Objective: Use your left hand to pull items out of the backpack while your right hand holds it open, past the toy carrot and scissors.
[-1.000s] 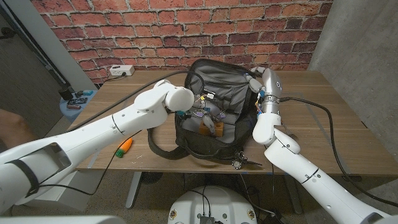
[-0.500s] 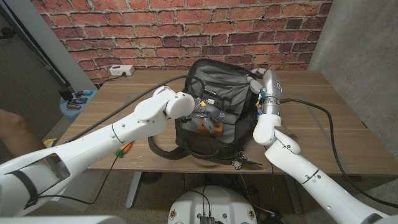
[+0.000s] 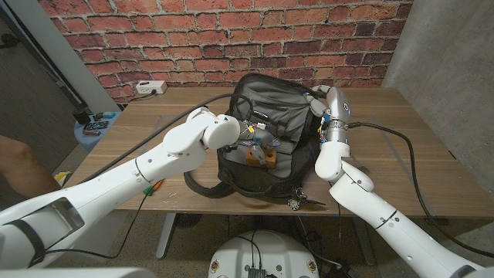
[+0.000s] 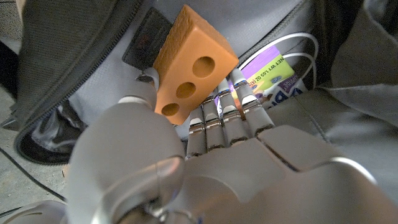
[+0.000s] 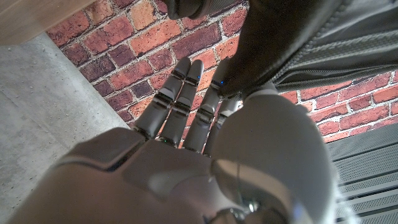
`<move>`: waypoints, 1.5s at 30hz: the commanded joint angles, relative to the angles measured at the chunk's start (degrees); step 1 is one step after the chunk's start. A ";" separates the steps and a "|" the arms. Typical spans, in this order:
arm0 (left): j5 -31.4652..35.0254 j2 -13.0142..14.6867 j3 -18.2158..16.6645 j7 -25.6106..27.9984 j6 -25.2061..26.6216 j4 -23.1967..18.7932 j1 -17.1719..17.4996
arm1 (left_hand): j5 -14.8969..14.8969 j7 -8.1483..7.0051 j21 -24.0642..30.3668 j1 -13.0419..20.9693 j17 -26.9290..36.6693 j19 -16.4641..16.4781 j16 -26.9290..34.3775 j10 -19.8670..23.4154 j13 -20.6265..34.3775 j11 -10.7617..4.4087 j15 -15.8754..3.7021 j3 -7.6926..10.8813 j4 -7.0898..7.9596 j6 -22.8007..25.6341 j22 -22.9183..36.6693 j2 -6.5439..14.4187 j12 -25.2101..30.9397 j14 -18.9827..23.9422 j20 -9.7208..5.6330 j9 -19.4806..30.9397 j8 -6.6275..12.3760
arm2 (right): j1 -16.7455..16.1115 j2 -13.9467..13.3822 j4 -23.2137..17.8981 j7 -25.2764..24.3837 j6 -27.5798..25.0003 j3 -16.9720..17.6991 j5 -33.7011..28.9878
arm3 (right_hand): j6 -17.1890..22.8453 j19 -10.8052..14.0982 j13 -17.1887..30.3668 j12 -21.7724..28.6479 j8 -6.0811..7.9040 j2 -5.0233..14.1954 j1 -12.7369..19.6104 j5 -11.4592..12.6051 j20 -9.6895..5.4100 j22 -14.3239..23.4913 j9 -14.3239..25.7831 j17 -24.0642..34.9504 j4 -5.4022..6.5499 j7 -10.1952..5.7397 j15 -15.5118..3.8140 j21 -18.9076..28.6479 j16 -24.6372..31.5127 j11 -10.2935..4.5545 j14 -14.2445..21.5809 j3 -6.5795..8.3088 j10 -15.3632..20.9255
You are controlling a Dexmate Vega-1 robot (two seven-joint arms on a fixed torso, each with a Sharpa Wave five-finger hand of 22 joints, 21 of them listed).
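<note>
A black backpack (image 3: 287,171) lies open in the middle of the table. My left hand (image 3: 252,142) reaches inside it. In the left wrist view the left hand (image 4: 211,168) is closing around an orange block with round holes (image 4: 189,65) between thumb and fingers. That orange block (image 3: 261,158) also shows inside the bag in the head view. My right hand (image 3: 318,104) grips the bag's far right rim, its fingers (image 5: 180,93) against the black fabric (image 5: 280,43). The toy carrot (image 3: 155,186) lies at the front left, mostly hidden by my left arm. The scissors (image 3: 305,203) lie by the front edge.
A purple and white packet (image 4: 273,71) and a white cord lie deeper in the bag. A white power strip (image 3: 151,87) sits at the back left. A thick black cable (image 3: 405,150) crosses the table's right side. A person's arm (image 3: 15,166) shows at the left edge.
My left forearm has swung toward the table's front and now covers most of the carrot. The left hand has stayed inside the bag at the orange block. The right hand has not moved.
</note>
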 commanded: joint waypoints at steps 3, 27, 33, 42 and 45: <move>-1.85 0.30 -3.46 -0.47 0.92 -2.30 1.56 | -0.19 0.04 0.37 0.65 0.46 0.27 0.29 0.22 0.93 -0.18 0.01 -0.17 -0.01 0.57 0.31 0.02 1.11 0.42 -0.01 0.60 0.77 | 0.77 -0.18 -0.31 0.84 -0.93 -0.45 -0.19 | 0.29 0.53 0.23 -0.15 0.37 0.60 0.05 0.38 -2.03 0.25 0.12 0.22 -0.05 0.01 -7.80 0.10 -0.48 0.20 0.43 -0.24 0.19; -8.08 3.52 -6.42 -1.41 6.60 -8.02 3.56 | -0.27 0.05 0.35 1.10 1.86 -0.17 0.67 -0.17 3.78 0.01 0.05 -0.51 0.21 1.29 0.40 0.19 3.69 0.57 -0.11 2.10 2.03 | 0.10 -1.07 -2.61 1.47 -3.52 -0.21 -1.36 | 0.24 0.46 0.27 -0.23 0.27 0.68 0.12 0.39 -1.95 0.26 0.12 0.36 -0.05 0.09 -7.79 0.06 -0.57 0.24 0.51 -0.41 0.22; -10.84 4.95 -8.08 -0.65 8.67 -9.74 4.45 | -0.31 0.05 0.34 1.18 2.36 -0.29 0.96 -0.34 4.45 0.09 0.12 -0.68 0.29 1.57 0.44 0.31 4.28 0.74 0.01 2.48 2.40 | 0.30 -0.86 -2.58 1.58 -3.96 -0.32 -1.37 | 0.26 0.46 0.27 -0.27 0.26 0.71 0.20 0.40 -1.94 0.27 0.12 0.38 -0.08 0.06 -7.83 0.06 -0.62 0.22 0.51 -0.42 0.19; -16.44 7.54 -11.03 2.04 11.99 -12.20 5.76 | -0.28 0.15 0.39 1.27 2.79 -0.33 1.07 -0.37 5.48 0.06 0.07 -0.71 0.36 2.05 0.49 0.38 5.24 1.00 -0.01 3.05 3.02 | 1.06 -0.58 -2.39 1.74 -4.60 -0.92 -1.83 | 0.29 0.46 0.28 -0.27 0.26 0.69 0.16 0.40 -1.92 0.27 0.13 0.39 -0.06 0.11 -7.77 0.07 -0.68 0.24 0.49 -0.49 0.26; -18.20 8.36 -11.72 3.33 13.18 -12.76 6.17 | -0.24 0.11 0.43 1.35 2.97 -0.33 1.12 -0.31 5.90 0.19 -0.04 -0.70 0.35 2.58 0.51 0.42 5.67 1.12 -0.06 3.31 3.43 | 1.39 -0.51 -2.29 1.86 -4.69 -1.17 -2.00 | 0.31 0.46 0.27 -0.29 0.25 0.75 0.13 0.41 -1.94 0.27 0.13 0.39 -0.02 0.06 -7.73 0.07 -0.70 0.14 0.54 -0.50 0.24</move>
